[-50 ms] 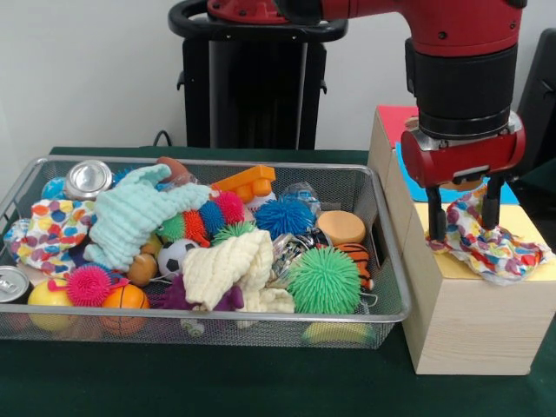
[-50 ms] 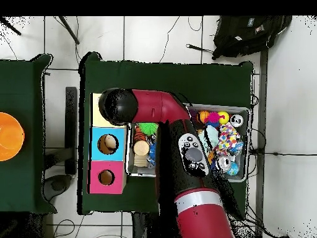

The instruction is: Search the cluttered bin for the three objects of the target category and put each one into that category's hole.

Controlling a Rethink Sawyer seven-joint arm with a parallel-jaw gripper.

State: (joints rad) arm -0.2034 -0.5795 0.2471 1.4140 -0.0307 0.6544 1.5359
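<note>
One polka-dot cloth [image 1: 491, 243] is seen lying on the wooden box's [image 1: 473, 313] yellow section, released by the open gripper; similar cloths remain in the wire bin [image 1: 393, 287].

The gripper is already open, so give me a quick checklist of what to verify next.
1. Gripper over the yellow section of the wooden box: ok.
2. Patterned cloth released from the fingers: ok.
3. Cloth lined up with the hole: cannot tell; the arm covers the yellow section from above.
4. Cloth clear of the box edge: not ok; part drapes over the front edge.
5. Other holes free: ok; the blue section and pink section show open holes.
6. More cloths left in the wire bin: ok; a similar patterned one lies at one end.
</note>
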